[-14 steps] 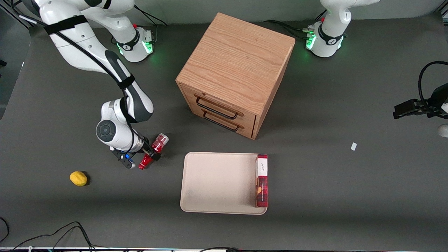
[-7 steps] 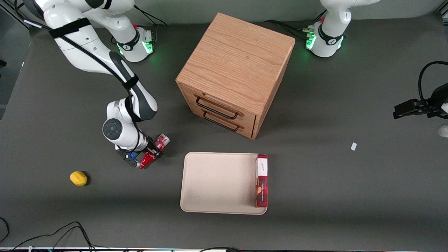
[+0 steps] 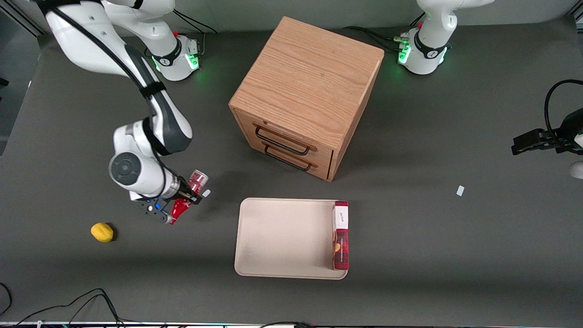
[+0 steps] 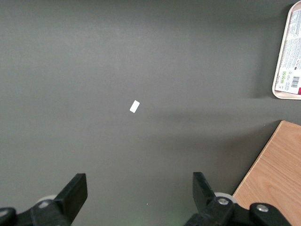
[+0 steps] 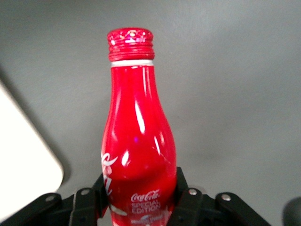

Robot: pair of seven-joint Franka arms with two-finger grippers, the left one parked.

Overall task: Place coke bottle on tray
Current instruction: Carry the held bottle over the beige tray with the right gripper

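Small red coke bottle with white lettering and red cap (image 3: 186, 198) held tight in jaws of right arm's gripper (image 3: 181, 201), seen clearly in right wrist view (image 5: 137, 141). Bottle now lifted off dark grey bench (image 3: 410, 237), higher than moment ago, tilted. Big flat beige tray (image 3: 282, 237) near, toward parked arm. Grab judged done; carry to tray next.

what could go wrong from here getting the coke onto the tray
The gripper holds the coke bottle tilted, fingers only around its lower body, so it may pivot or slip in transit. The plaid box already fills one edge of the tray, so a long carry could knock it. Released tilted, the bottle might roll off the low rim.
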